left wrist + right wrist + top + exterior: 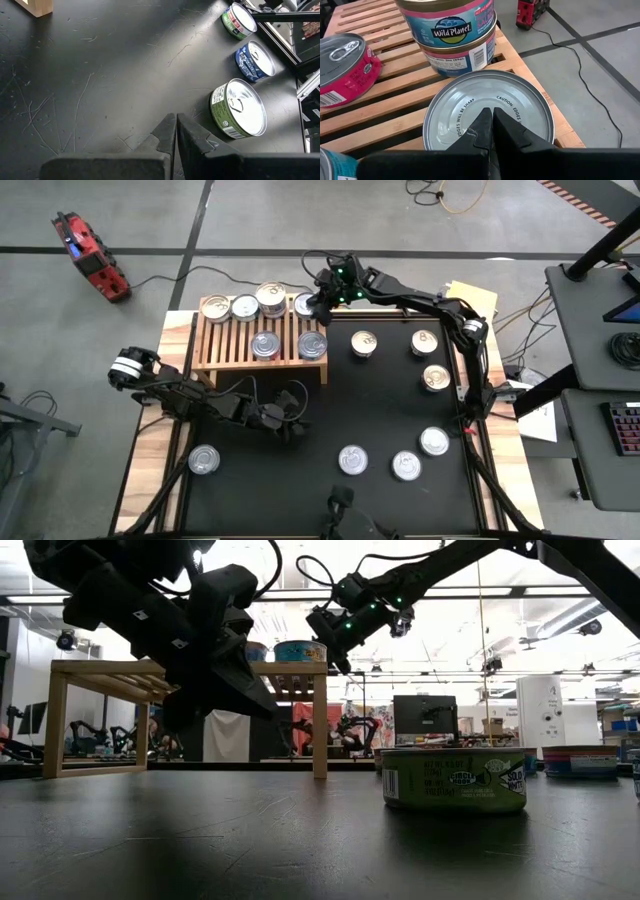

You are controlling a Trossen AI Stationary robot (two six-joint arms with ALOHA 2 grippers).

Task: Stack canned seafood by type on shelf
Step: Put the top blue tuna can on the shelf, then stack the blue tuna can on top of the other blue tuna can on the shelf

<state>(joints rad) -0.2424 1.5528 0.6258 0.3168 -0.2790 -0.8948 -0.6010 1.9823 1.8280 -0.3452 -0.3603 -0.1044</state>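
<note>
The shelf is a low slatted wooden rack at the table's far left, and several tins of canned seafood stand on it. A blue-labelled stack of two is among them. At its far right corner sits a silver-lidded can. My right gripper is shut, and its tips are over the middle of that can's lid. My left gripper is shut above the black mat in front of the shelf and holds nothing. My right gripper's shut fingertips point slanting down from the table's right at the middle of the silver lid. The can stands flat on the shelf slats. I cannot tell whether the tips touch the lid.
Loose cans lie on the black mat: three at the right, three near the front, one front left. A green can lies close to my left gripper.
</note>
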